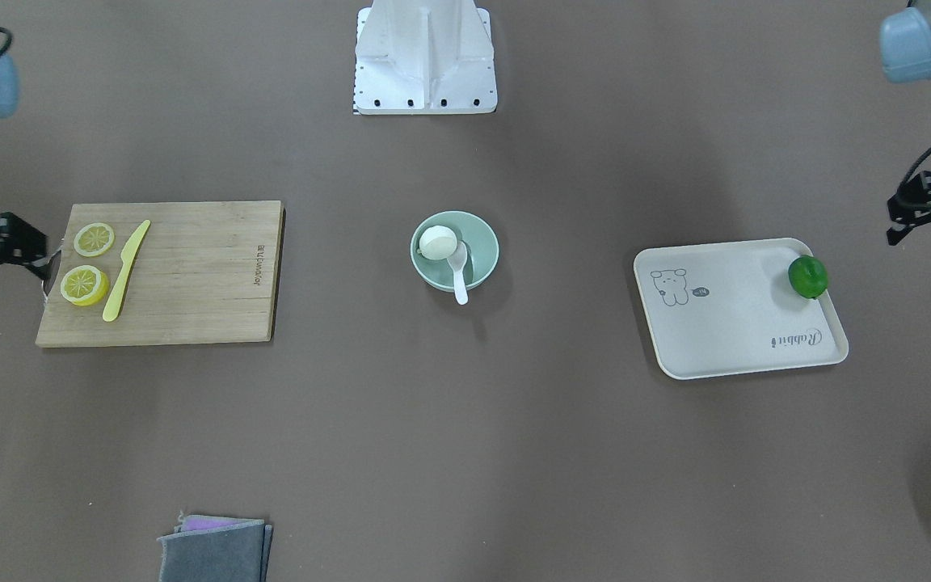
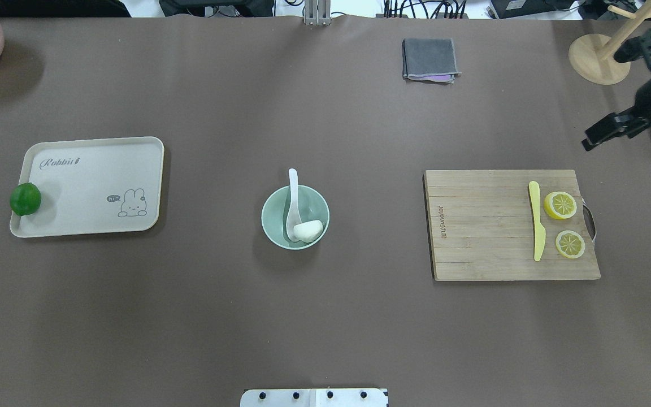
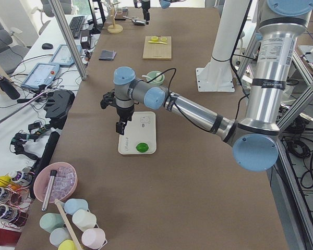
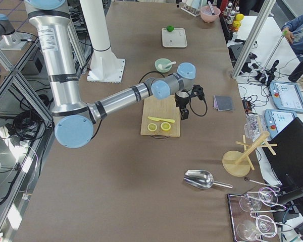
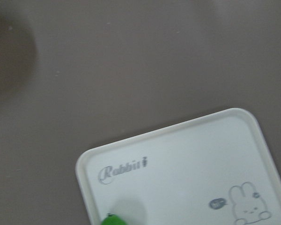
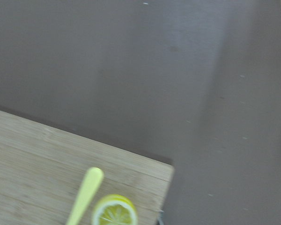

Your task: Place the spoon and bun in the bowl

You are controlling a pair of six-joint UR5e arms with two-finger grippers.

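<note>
Status: my read is both items are home. Bowl (image 2: 276, 217) sits mid-table. Bun (image 2: 308, 230) lies inside it at 5 o'clock in the overhead view, touching the scoop of the spoon (image 2: 292, 195). The scoop is down in the bowl, and the handle leans on the rim at 12 o'clock and pokes out past it.

Arms: both are well apart from the bowl.
- Right gripper (image 2: 597, 135) hangs above the table, 1 o'clock off the far corner of the cutting board (image 2: 484, 226).
- Left gripper (image 3: 120, 129) hangs near the lime end of the tray (image 2: 94, 169), about 9 o'clock from the bowl. It's cropped at the frame edge front-on, so the exact spot is probably a bit off.
- Jaws: wide open on both. The fingers stand well apart, though neither wrist cam shows fingertips.

Step in hand, as I judge it: clear out and park. To do it well:
- Retract up and outward, with no path across the bowl.
- Mind the spoon handle. It overhangs the rim, so a brushing cable or finger could lever the scoop up and roll the bun.
- Right arm: steer clear of the knife (image 2: 537, 226) and lemon slices (image 2: 560, 205) at the board's 3 o'clock end.
- Left arm: don't nudge the lime (image 2: 25, 199) on the tray's 9 o'clock rim, since it would likely roll.
- No re-grasp to tidy up.
</note>
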